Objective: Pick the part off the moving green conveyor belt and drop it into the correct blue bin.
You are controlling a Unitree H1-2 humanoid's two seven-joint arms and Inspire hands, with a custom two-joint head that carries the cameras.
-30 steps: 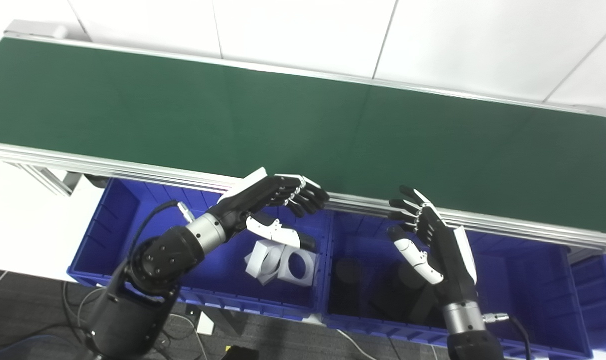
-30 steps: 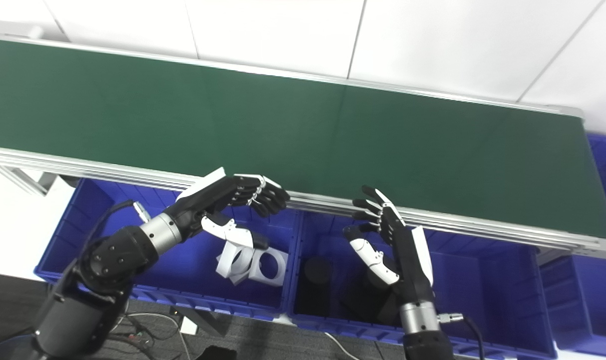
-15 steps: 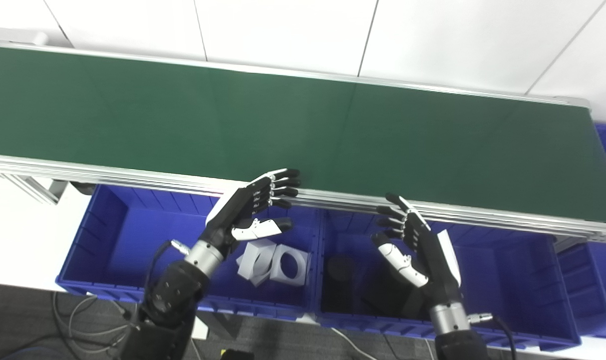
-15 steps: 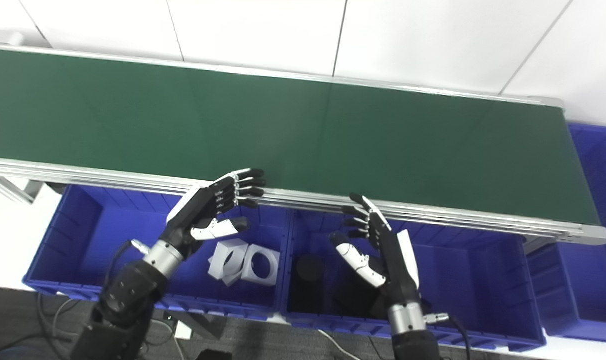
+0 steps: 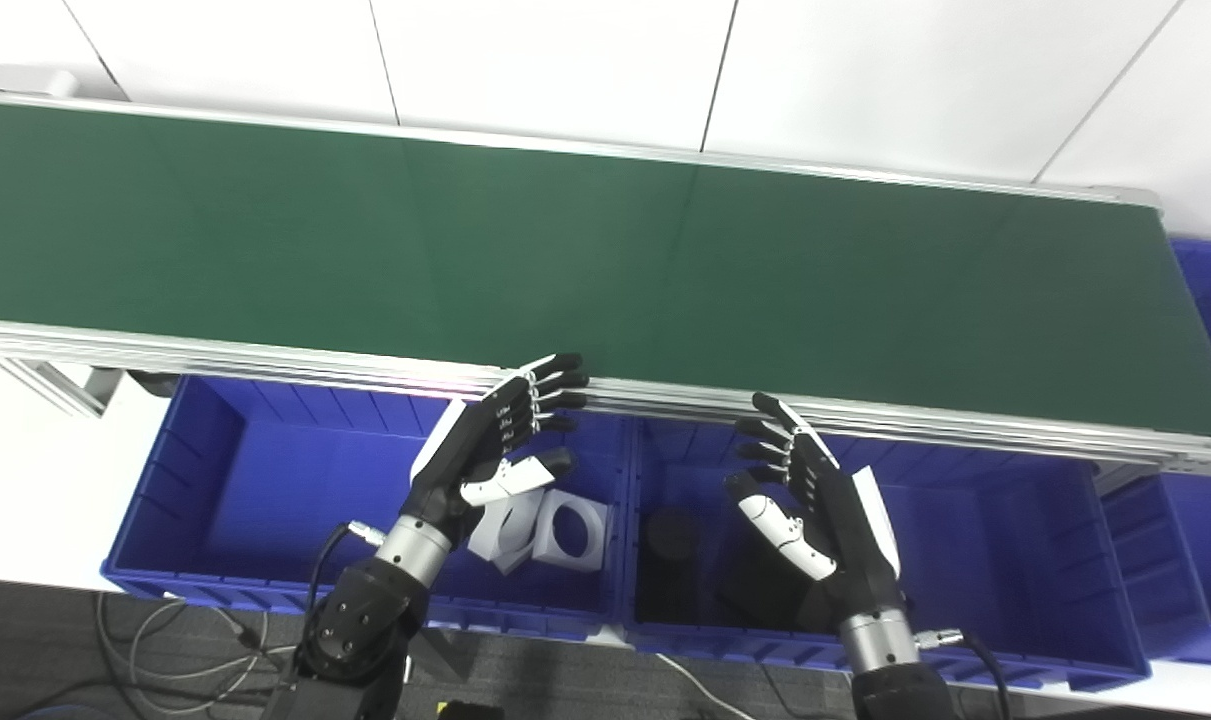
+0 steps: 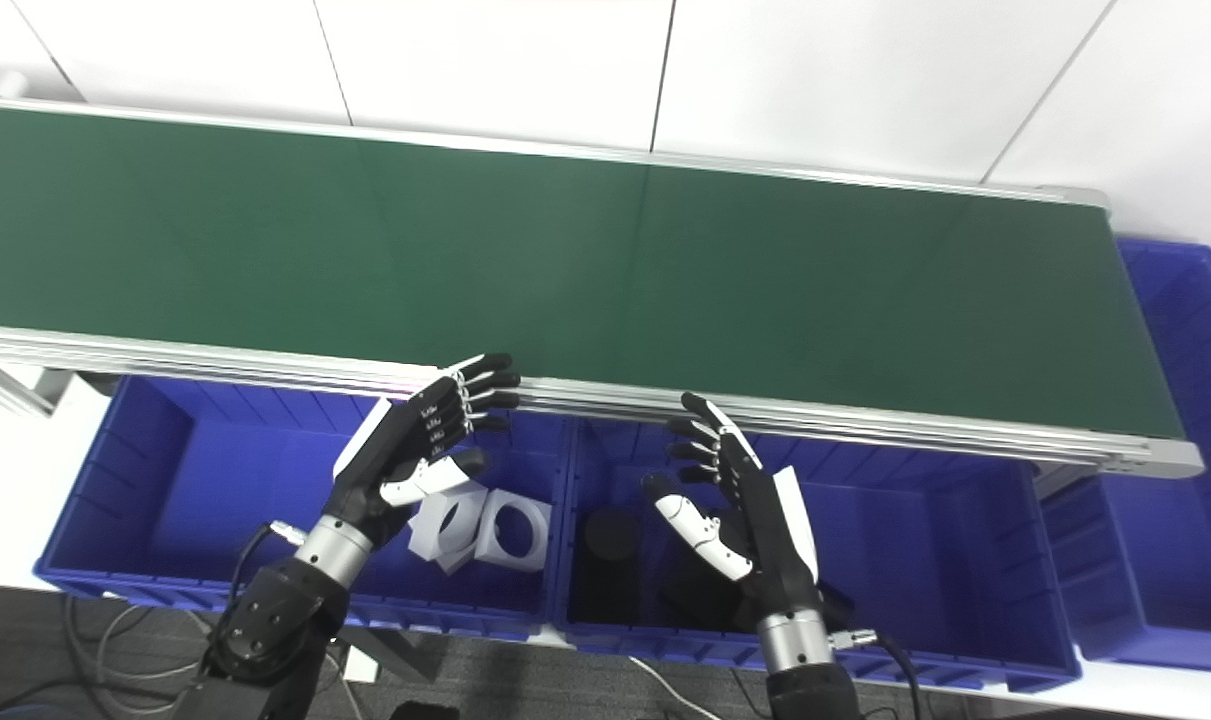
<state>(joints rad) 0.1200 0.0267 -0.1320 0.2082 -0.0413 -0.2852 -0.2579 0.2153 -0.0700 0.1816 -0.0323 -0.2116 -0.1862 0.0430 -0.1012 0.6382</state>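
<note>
Currently no part shows on the green conveyor belt (image 5: 605,260), which lies at 12 o'clock from your left hand (image 5: 495,445) and right hand (image 5: 815,495); both wait spread and empty over the blue bins (image 5: 265,470).

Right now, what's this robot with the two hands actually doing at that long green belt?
It is waiting. The green conveyor belt carries no part in view. The left hand and right hand hover open and empty over the blue bins below the belt's near edge. White square parts with round holes lie in the left bin, dark parts in the one beside it.
</note>
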